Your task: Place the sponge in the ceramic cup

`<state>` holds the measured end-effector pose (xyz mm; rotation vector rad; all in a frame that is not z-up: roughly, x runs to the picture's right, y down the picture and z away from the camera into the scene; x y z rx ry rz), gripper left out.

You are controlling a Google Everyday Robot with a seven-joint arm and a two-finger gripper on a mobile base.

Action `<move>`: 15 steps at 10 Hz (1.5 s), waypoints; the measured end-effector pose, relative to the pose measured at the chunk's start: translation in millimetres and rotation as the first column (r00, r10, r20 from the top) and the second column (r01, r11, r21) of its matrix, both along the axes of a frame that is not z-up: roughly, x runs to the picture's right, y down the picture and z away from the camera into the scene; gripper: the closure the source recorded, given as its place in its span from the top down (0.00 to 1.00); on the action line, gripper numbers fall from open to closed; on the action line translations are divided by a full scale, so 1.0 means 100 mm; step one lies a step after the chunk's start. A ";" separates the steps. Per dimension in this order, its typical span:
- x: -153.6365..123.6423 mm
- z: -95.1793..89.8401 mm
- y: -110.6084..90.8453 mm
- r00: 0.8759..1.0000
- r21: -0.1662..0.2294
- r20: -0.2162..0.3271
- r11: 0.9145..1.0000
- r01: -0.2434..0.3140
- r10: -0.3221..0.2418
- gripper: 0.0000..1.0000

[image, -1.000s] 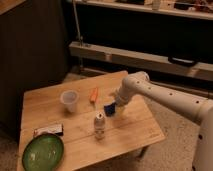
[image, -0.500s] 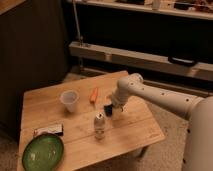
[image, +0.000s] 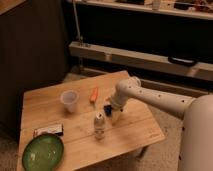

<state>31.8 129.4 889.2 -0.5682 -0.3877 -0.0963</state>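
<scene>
The sponge (image: 107, 108) is a small white pad lying on the wooden table (image: 140, 131), just right of the table's middle. My gripper (image: 114, 115) hangs at the end of the white arm (image: 150, 99), directly over the sponge and partly covering it. The ceramic cup (image: 69, 100) stands upright to the left, whitish and tapered, about a hand's width from the sponge. Nothing shows inside the cup.
An orange carrot-like stick (image: 94, 94) lies between cup and sponge. A small clear bottle (image: 99, 125) stands just in front of the sponge. A green round plate (image: 42, 153) and a flat dark packet (image: 48, 130) sit at the front left. Dark shelving rises behind the table.
The arm has swung slightly left and the gripper has dropped lower onto the sponge's spot. Cup, stick, bottle and plate stay where they were.
</scene>
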 end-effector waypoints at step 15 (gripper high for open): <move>-0.38 -0.82 -1.22 0.894 -0.074 0.272 0.934 -0.349 0.356 0.00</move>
